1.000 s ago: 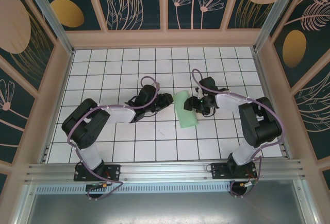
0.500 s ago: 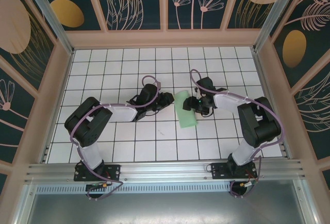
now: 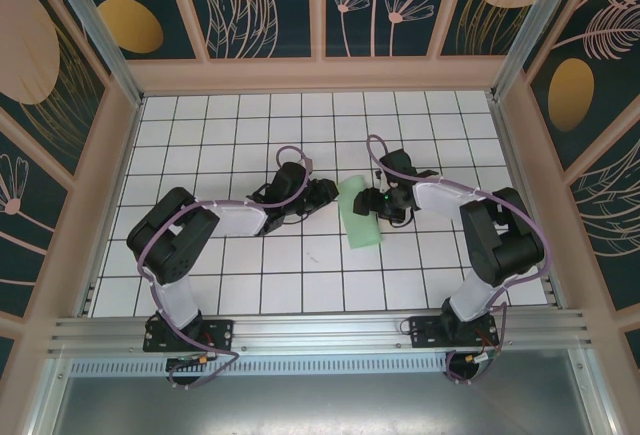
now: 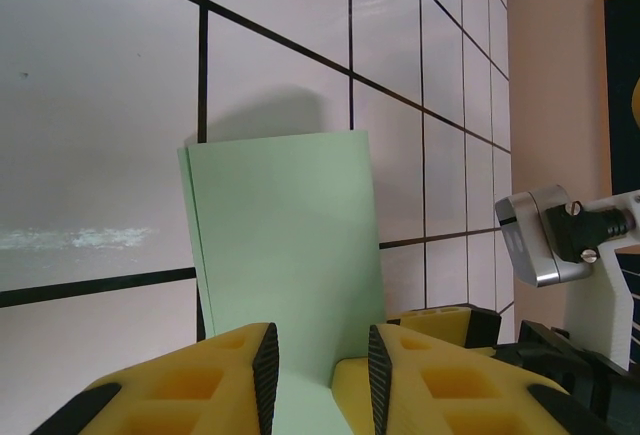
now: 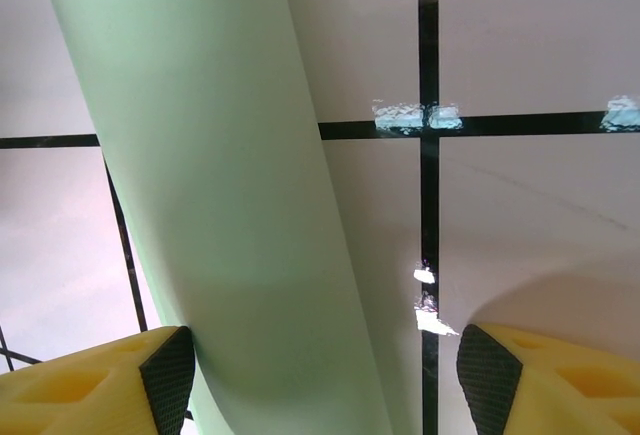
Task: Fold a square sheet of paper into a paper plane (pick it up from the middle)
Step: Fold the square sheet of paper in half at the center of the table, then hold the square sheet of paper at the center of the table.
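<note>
A pale green square sheet of paper point(image 3: 360, 213), folded into a narrow strip, lies on the tiled counter point(image 3: 250, 135) between two robot arms. The left hand point(image 3: 325, 193) sits at one long edge, fingers slightly apart (pinning it or not, I cannot tell). The right hand point(image 3: 378, 203), spread wide and grasping nothing, straddles the opposite, rounded edge, probably to flatten that crease.

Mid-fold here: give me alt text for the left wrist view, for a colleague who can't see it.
A pale green sheet, folded double, rests on the white gridded table, its near end between the yellow fingers of the left gripper. Part of the right arm shows at right.
</note>
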